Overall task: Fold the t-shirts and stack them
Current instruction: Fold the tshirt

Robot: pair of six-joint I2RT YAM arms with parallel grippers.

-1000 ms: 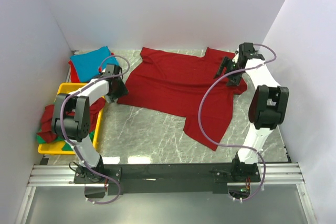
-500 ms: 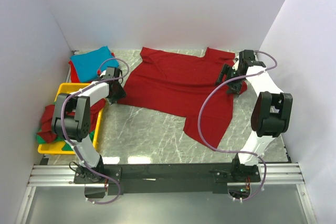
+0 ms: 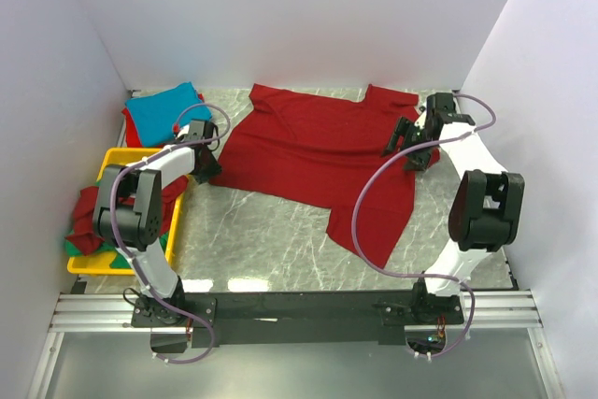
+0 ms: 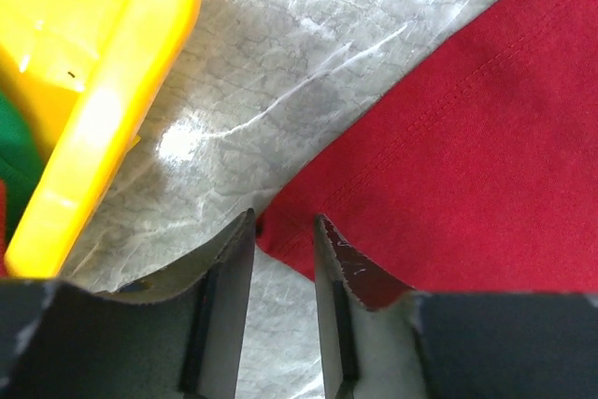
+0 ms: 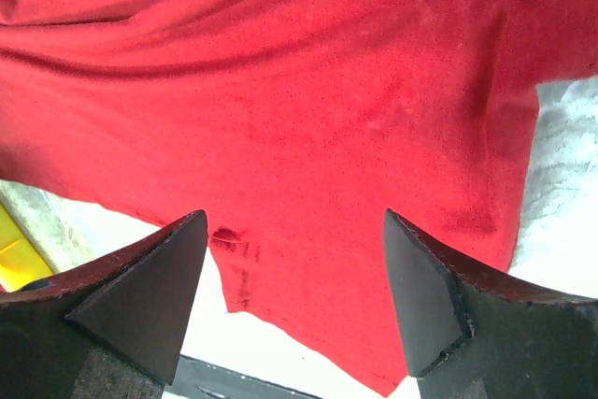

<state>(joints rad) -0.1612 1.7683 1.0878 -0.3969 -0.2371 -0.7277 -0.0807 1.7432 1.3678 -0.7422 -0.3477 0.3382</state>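
Now my left gripper (image 4: 285, 221) has narrowed round the red shirt (image 3: 308, 147) corner beside the tray (image 4: 112, 91), not yet pinching; right gripper (image 5: 294, 217) gapes

Two arms (image 3: 154, 170), one yellow tray (image 3: 177, 217), at least four t-shirts (image 3: 308, 151).

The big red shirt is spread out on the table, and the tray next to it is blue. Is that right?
Almost. The tray is yellow, not blue. The top external view shows it to the left of the big red shirt, which is spread out on the table just as you said.
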